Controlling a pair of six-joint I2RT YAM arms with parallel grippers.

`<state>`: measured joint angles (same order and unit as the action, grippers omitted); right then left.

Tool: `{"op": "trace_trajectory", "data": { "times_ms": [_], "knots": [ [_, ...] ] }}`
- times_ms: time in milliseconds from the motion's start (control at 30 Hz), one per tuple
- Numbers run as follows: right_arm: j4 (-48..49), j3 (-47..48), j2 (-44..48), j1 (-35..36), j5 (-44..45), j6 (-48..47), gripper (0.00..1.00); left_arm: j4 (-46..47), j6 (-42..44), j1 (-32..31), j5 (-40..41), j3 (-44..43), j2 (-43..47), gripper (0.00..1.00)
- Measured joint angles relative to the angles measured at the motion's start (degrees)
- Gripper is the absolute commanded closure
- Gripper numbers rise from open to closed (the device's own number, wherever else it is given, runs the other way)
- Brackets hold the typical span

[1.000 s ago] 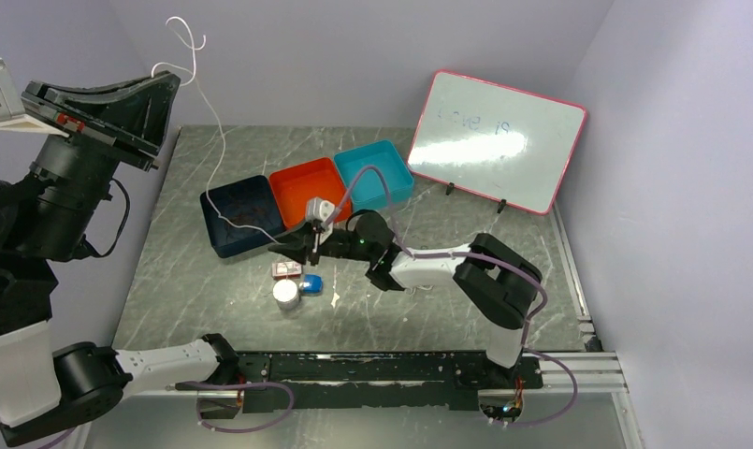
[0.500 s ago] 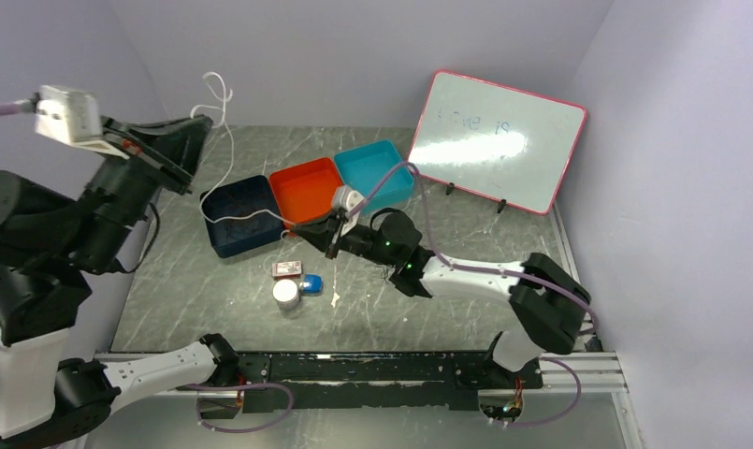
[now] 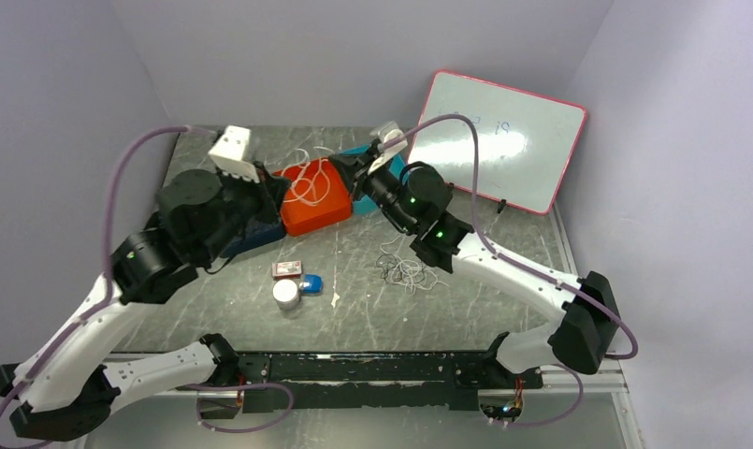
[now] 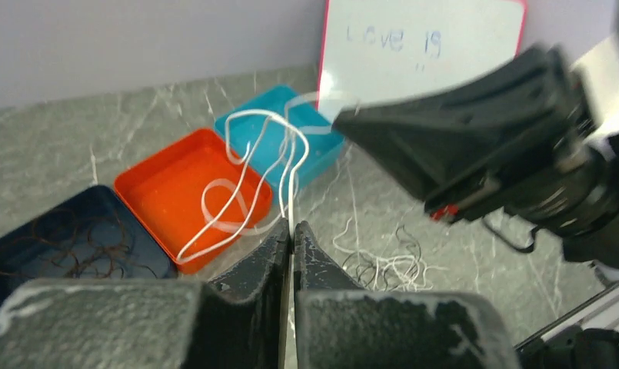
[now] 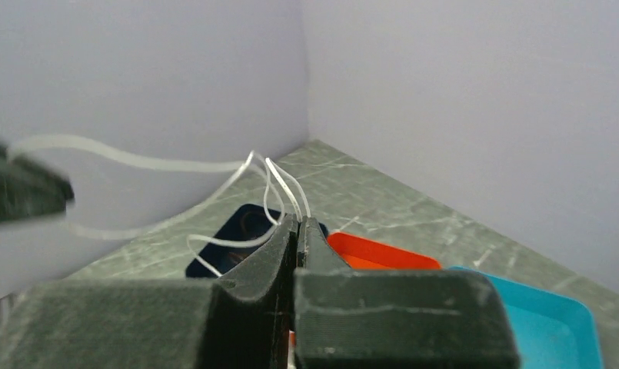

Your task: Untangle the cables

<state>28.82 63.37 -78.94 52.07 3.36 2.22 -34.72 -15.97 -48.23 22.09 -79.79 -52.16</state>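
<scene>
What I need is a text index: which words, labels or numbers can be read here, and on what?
"Love is": faint handwriting on the whiteboard.
Small box: any label is too small to read.
No other text shows.

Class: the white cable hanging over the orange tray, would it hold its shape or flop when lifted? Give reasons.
Probably floppy: the white cable sags in loose loops over the orange tray between the left fingers and right fingers. Likely very light, being so thin. It may snag: more cables lie tangled on the table.
</scene>
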Motion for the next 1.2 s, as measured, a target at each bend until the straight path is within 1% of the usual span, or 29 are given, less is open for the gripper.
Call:
{"op": "trace_trajectory", "data": {
  "times_ms": [100, 200, 433, 567, 800, 1000, 1200],
  "knots": [
    [-3.2, 1.6, 0.1, -1.9, 1.6, 0.6, 1.0, 0.6, -0.6, 0.1, -1.0, 2.7, -2.2, 0.93],
    [-6.0, 3.1, 0.0, -3.2, 2.1, 1.1, 1.0, 1.9, -0.7, 2.0, -3.9, 4.2, -5.0, 0.93],
    [-7.5, 6.6, -3.6, -3.9, 2.0, 1.4, 1.0, 8.8, -1.2, 17.5, -16.7, 10.4, -11.1, 0.93],
    [-7.5, 8.1, -7.5, -5.4, 1.4, 1.9, 1.0, 12.3, -1.3, 23.4, -21.7, 12.2, -14.0, 0.93],
    [-7.1, 12.5, -16.8, -8.2, -1.4, 3.5, 1.0, 17.9, -1.4, 31.0, -28.7, 14.3, -17.7, 0.93],
    [-6.2, 16.6, -23.3, -9.9, -3.5, 4.4, 1.0, 22.9, -1.5, 35.6, -34.0, 15.3, -23.1, 0.93],
    [-4.8, 17.5, -27.3, -11.0, -4.5, 5.3, 1.0, 27.1, -2.1, 36.8, -39.5, 15.3, -31.6, 0.93]
  ]
}}
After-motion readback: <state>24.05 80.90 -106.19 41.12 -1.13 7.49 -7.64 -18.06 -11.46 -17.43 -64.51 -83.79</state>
